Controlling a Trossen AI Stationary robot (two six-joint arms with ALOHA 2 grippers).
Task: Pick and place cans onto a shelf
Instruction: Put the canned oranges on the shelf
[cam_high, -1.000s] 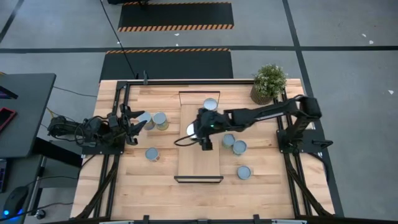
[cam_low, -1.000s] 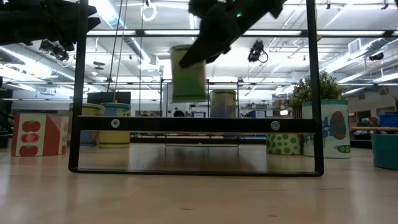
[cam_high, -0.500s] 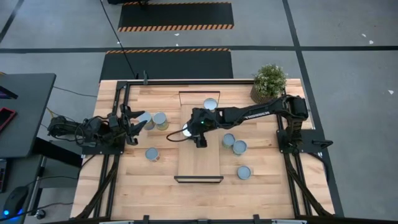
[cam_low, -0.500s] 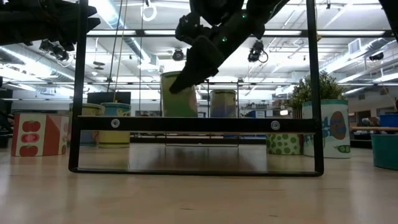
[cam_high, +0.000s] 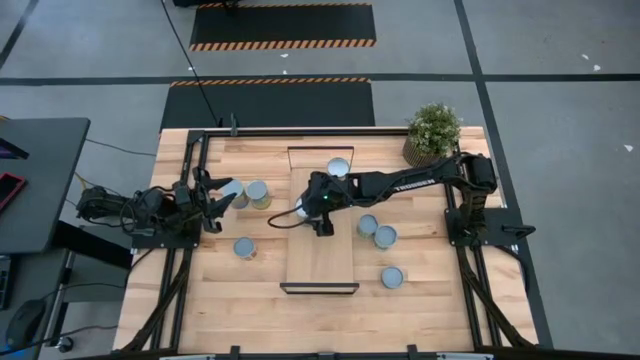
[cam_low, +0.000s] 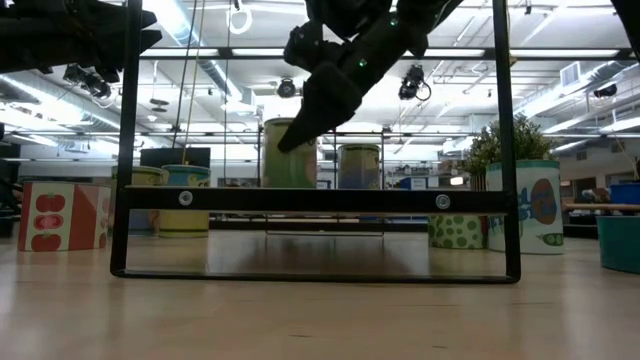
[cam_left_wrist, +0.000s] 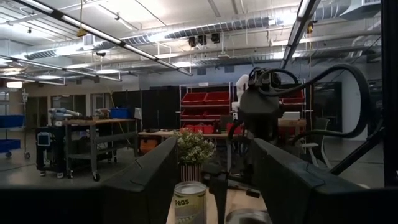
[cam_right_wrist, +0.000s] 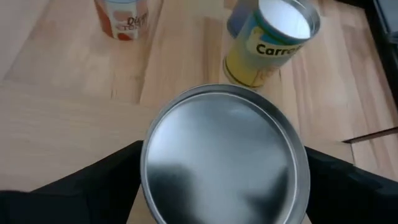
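The shelf is a long light-wood board with dark end trim in the middle of the table. One can stands near its far end. My right gripper reaches over the shelf's left side and is shut on a green-sided can, whose silvery top fills the right wrist view. The shelf's dark front bar hides its bottom. My left gripper is open and empty at the table's left, beside two cans. Several more cans stand on the table. My right gripper pinches the can between its two fingers, one on each side of the wall just under the top rim. The fingers come slanting down from the table's right. The can is upright; whether its bottom rests on the shelf is hidden.
A potted plant stands at the far right corner. Three cans stand right of the shelf and three to its left. A yellow carrots can stands close beyond the held can. A black frame rail runs along the table's sides.
My right gripper has gone down and toward the table's left edge with the can, still shut on it. The can stays upright and has dropped from well above the shelf's front bar to just behind it.
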